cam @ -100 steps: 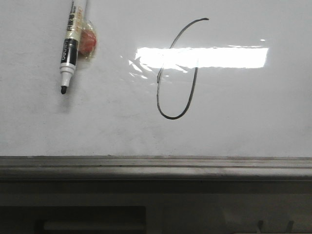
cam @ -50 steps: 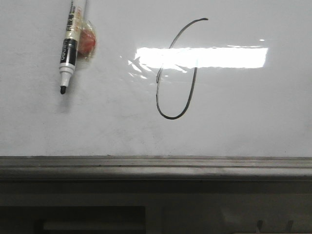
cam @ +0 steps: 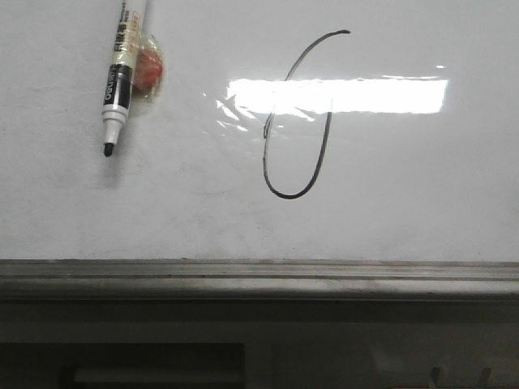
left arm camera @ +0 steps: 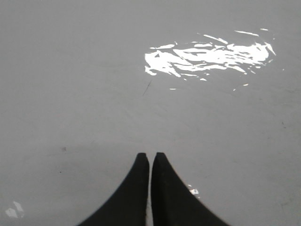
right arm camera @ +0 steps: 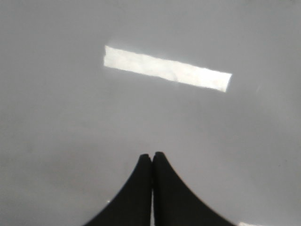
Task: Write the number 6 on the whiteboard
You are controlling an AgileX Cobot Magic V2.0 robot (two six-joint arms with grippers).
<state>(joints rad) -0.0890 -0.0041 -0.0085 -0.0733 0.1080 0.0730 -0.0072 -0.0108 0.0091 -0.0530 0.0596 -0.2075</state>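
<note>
The whiteboard (cam: 422,186) fills the front view, glossy white with a bright light reflection (cam: 365,95). The number 6 (cam: 288,196) is a thin black loop with a curved tail at the top, drawn across the reflection. An uncapped black-and-white marker (cam: 120,77) lies on the board at the upper left, tip pointing down, apart from the 6. Neither gripper shows in the front view. My left gripper (left arm camera: 150,155) is shut and empty over bare board. My right gripper (right arm camera: 152,155) is shut and empty over bare board.
A red lump in clear wrap (cam: 148,71) sits against the marker's right side. A grey metal ledge (cam: 259,279) runs along the board's lower edge, with dark furniture below it.
The whole front picture has shifted a few pixels to the right. The marker and the 6 keep their places on the board.
</note>
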